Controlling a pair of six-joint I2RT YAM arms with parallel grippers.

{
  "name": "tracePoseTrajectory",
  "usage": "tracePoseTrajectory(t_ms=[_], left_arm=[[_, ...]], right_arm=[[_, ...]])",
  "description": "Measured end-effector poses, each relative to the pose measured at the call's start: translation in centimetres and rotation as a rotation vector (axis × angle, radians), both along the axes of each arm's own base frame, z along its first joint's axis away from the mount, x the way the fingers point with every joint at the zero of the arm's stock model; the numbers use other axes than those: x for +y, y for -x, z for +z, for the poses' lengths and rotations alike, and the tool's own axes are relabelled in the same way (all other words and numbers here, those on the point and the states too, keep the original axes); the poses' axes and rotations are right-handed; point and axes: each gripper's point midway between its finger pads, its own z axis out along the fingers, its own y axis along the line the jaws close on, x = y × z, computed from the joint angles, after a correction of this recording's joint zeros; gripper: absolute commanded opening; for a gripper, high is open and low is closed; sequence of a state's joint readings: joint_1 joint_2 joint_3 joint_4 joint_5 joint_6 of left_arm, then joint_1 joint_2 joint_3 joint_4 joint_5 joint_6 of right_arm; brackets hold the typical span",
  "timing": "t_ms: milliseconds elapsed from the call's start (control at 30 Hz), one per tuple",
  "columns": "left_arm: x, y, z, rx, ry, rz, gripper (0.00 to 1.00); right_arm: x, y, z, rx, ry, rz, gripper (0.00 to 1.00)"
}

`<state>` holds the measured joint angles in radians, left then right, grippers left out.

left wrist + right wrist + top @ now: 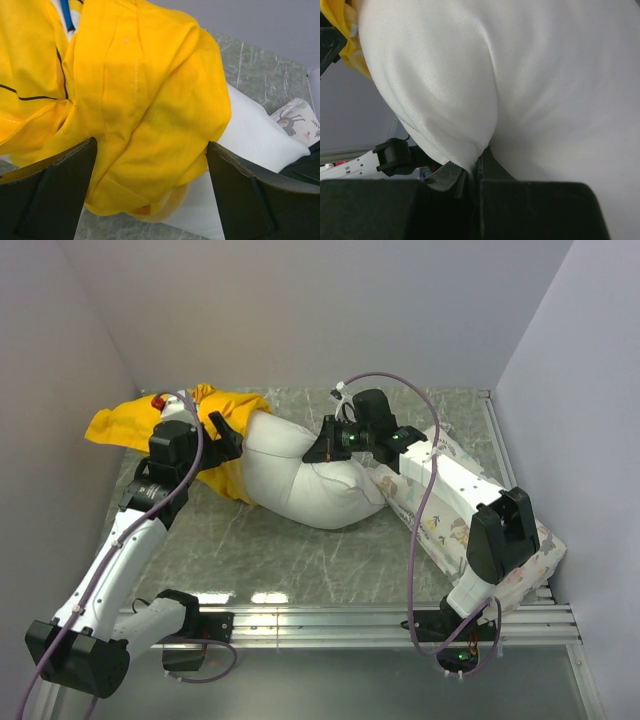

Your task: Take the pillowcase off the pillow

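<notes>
The yellow pillowcase [120,425] lies crumpled at the back left, still wrapped over the left end of the plump white pillow [300,480]. My left gripper [228,437] is open. Its fingers [50,195] stand wide on either side of a bunched yellow pillowcase [145,115] fold, and the pillow [250,137] shows beyond it. My right gripper [335,445] sits at the pillow's back right edge. In the right wrist view the right gripper [475,172] is shut on a pinched fold of the pillow [520,75]. A bit of the pillowcase [340,25] shows at the top left.
A second pillow printed with small animals [470,515] lies along the right side under my right arm. Grey walls close in on the left, back and right. A metal rail [350,620] runs along the near table edge. A purple cable [420,510] loops over the right arm.
</notes>
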<state>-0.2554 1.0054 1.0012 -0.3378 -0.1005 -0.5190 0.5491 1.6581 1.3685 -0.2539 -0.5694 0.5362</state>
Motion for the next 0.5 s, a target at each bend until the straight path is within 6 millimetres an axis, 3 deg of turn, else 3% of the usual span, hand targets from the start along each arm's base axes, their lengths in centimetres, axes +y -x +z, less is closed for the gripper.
tracePoseTrajectory(t_ms=[300,500], left_arm=[[-0.5,1.6,1.0,-0.008,-0.079,0.059,0.99],[1.6,3.8,3.5,-0.057,-0.100,0.149,0.99]], right_arm=[[0.0,-0.3,-0.4,0.018,-0.013,0.007,0.00],[-0.1,-1.0,-0.5,0.026,-0.032,0.002,0.00]])
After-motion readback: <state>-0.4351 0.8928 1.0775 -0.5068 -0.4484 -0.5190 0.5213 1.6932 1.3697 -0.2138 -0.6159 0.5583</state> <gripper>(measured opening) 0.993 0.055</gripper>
